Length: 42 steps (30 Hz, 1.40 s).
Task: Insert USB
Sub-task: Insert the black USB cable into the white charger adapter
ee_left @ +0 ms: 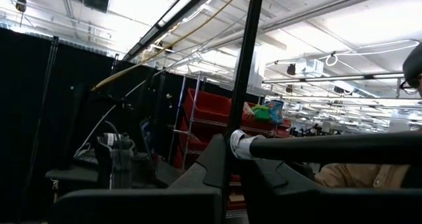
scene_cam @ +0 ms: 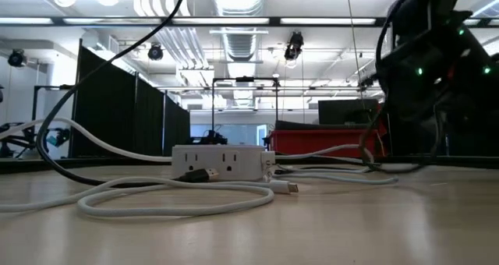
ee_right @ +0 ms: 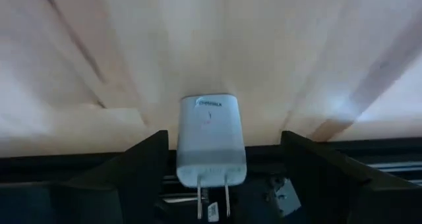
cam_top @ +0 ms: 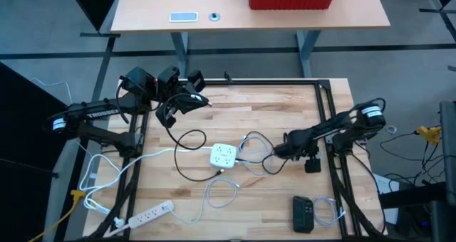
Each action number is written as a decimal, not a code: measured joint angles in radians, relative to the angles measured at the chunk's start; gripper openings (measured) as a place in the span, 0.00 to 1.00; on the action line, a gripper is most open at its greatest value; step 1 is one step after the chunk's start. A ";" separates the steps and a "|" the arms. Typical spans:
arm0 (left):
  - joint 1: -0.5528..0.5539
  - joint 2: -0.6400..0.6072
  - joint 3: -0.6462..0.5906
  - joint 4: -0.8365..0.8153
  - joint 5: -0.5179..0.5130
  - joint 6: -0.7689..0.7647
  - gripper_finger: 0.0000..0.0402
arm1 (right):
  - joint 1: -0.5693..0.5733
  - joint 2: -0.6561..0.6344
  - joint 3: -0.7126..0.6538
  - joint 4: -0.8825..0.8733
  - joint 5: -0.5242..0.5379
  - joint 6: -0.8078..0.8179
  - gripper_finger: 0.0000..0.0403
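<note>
Right tool [cam_top: 279, 151] open, straddling white charger [ee_right: 211, 141], not gripping; left tool [cam_top: 203, 100] raised, state unclear

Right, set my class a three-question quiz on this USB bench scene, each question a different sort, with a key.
1. True or false: the right gripper has its fingers shut on the white charger.
2. What sits near the middle of the table? A) a white outlet cube; B) a red bin; C) a coffee mug.
3. Fill in: the white power strip lies on the ___ arm's side of the table.

Key: 1 false, the fingers stand apart on either side of the charger; 2 A; 3 left.
</note>
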<state>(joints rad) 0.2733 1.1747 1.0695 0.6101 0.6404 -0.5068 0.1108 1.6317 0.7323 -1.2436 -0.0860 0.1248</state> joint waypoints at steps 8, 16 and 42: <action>0.000 0.000 0.000 -0.007 0.000 0.000 0.02 | 0.000 0.171 -0.005 0.004 -0.013 -0.007 0.57; 0.000 0.000 0.000 -0.024 0.000 0.017 0.02 | -0.002 0.173 -0.001 0.017 0.014 0.078 0.31; 0.018 0.035 0.000 0.022 0.045 -0.027 0.02 | -0.002 -0.611 0.354 0.694 0.389 0.159 0.31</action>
<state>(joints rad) 0.2916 1.2095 1.0695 0.6325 0.6857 -0.5339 0.1089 1.0211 1.0863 -0.5494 0.3030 0.2836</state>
